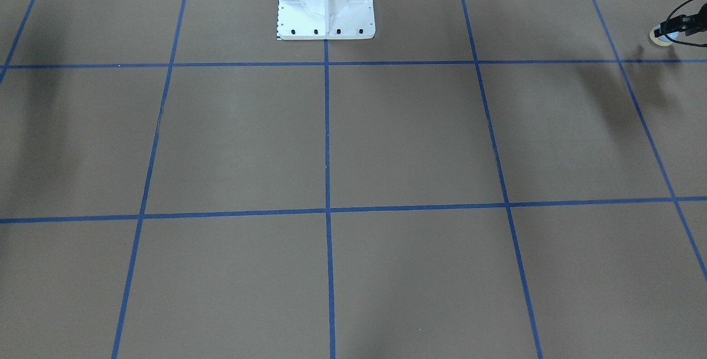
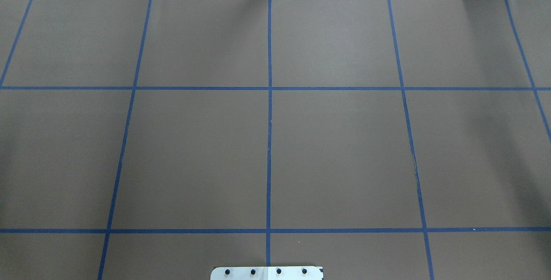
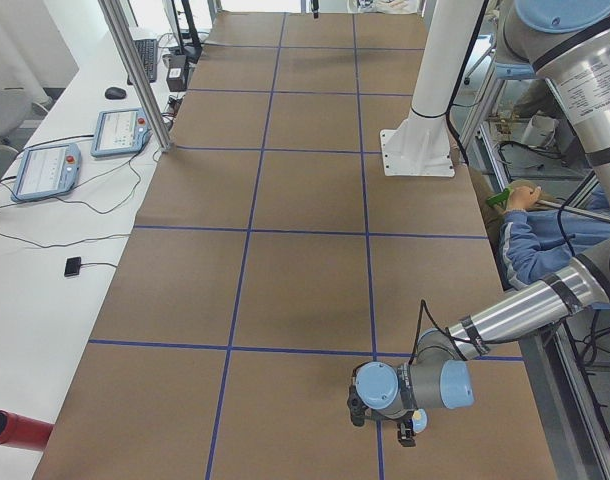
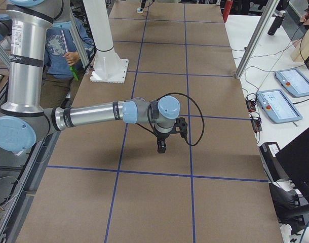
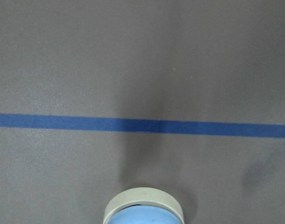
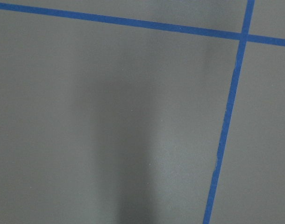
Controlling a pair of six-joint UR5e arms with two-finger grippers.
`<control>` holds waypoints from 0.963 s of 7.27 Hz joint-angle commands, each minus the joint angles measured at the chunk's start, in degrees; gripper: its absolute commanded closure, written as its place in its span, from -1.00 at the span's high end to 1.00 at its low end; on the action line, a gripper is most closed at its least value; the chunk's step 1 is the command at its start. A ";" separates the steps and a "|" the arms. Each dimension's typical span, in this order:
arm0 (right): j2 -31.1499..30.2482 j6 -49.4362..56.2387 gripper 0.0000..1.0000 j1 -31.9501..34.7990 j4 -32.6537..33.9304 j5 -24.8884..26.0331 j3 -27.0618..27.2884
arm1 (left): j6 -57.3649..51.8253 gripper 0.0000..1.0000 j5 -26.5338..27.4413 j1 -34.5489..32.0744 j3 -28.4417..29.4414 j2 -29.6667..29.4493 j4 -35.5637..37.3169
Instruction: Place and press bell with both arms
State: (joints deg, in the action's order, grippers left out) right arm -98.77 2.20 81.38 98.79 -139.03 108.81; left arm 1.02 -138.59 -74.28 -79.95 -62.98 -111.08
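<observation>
The light-blue bell (image 1: 662, 33) with a cream rim sits at the tip of my left gripper (image 1: 671, 30), at the table's end on my left and near my own side. It rests on the brown paper, with its shadow beside it. The left wrist view shows its cream rim and blue dome (image 5: 143, 211) at the bottom edge, and no fingers. In the exterior left view the left gripper (image 3: 409, 430) points down, open, not yet holding the bell (image 3: 419, 417). My right gripper (image 4: 161, 147) shows only in the exterior right view, pointing down above the table; it is open.
The white bolted pedestal (image 1: 326, 11) stands at the robot's side of the table. Blue tape lines (image 2: 269, 142) divide the brown paper into squares. A seated person in blue (image 3: 530, 240) is beside the robot. Control tablets (image 3: 123, 130) and a red cylinder (image 3: 13, 428) lie on the white bench.
</observation>
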 commanded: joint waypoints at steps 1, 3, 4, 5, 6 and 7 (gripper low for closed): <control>0.07 0.00 1.00 -0.78 0.00 -0.01 0.08 | 0.12 1.00 0.16 0.37 1.37 -0.04 -2.46; 0.15 0.00 1.00 -1.40 -0.09 -0.01 0.17 | 0.12 1.00 0.08 0.80 2.51 -0.13 -3.61; 0.16 0.00 1.00 -1.57 -0.09 -0.01 0.17 | 0.12 1.00 -0.27 1.68 2.51 -0.30 -3.62; 0.16 0.00 1.00 -1.66 0.00 -0.01 0.17 | 0.21 1.00 -0.45 2.21 2.51 -0.56 -3.62; 0.16 0.00 1.00 -2.19 0.00 -0.01 0.17 | 0.21 1.00 -0.45 2.99 2.51 -0.83 -3.70; 0.16 -0.09 1.00 -2.63 -0.09 -0.01 0.17 | 0.21 1.00 -0.45 3.70 2.51 -0.83 -3.70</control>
State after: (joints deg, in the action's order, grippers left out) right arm -98.62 2.18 79.29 98.76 -139.04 108.98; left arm 1.22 -139.01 -71.49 -77.44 -63.68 -114.74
